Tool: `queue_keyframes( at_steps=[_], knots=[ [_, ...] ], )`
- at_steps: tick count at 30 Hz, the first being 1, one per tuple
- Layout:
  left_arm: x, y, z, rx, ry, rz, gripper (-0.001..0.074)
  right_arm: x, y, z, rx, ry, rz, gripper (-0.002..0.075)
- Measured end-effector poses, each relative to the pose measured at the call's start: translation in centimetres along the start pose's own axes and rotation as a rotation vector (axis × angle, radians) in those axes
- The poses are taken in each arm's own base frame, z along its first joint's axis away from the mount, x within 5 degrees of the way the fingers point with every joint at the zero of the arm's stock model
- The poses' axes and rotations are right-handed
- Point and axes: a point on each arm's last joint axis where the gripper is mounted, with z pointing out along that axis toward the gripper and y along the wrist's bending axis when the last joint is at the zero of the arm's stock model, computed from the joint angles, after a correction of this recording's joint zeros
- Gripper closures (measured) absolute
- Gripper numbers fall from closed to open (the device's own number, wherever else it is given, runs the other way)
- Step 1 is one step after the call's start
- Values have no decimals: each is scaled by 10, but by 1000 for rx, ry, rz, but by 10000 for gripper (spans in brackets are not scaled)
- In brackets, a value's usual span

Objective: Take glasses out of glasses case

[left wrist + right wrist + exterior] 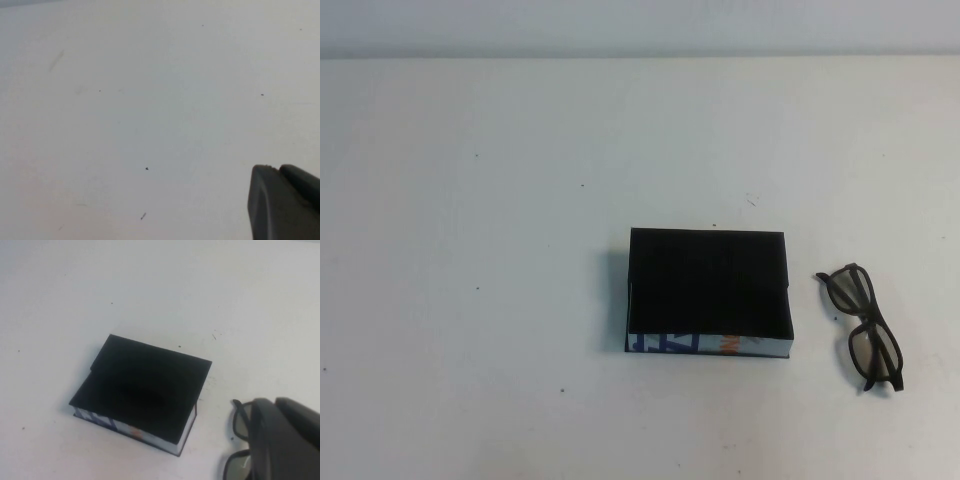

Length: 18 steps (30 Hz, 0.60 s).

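Glasses (862, 326) on table (500, 200) right of glasses case (708, 290); blue-orange print illegible; end effectors' state unclear.

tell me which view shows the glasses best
The high view: the glasses lie whole on the table, to the right of the glasses case. The right wrist view shows only part of them, behind the right hand. The left wrist view shows none, just the left hand over bare table.
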Motion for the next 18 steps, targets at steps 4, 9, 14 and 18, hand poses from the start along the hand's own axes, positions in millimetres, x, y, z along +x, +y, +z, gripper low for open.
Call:
queue_keyframes(
  at_steps=[4,9,14,18],
  knots=[
    [0,0,0,0,0,0,739,24,8,-18,-5,-37,-14,742],
    [0,0,0,0,0,0,739,49,10,-24,1,12,29,743],
    [0,0,0,0,0,0,739,63,0,-21,97,-115,71,743],
    [0,0,0,0,0,0,739,74,-10,-22,192,-310,50,743]
  ],
)
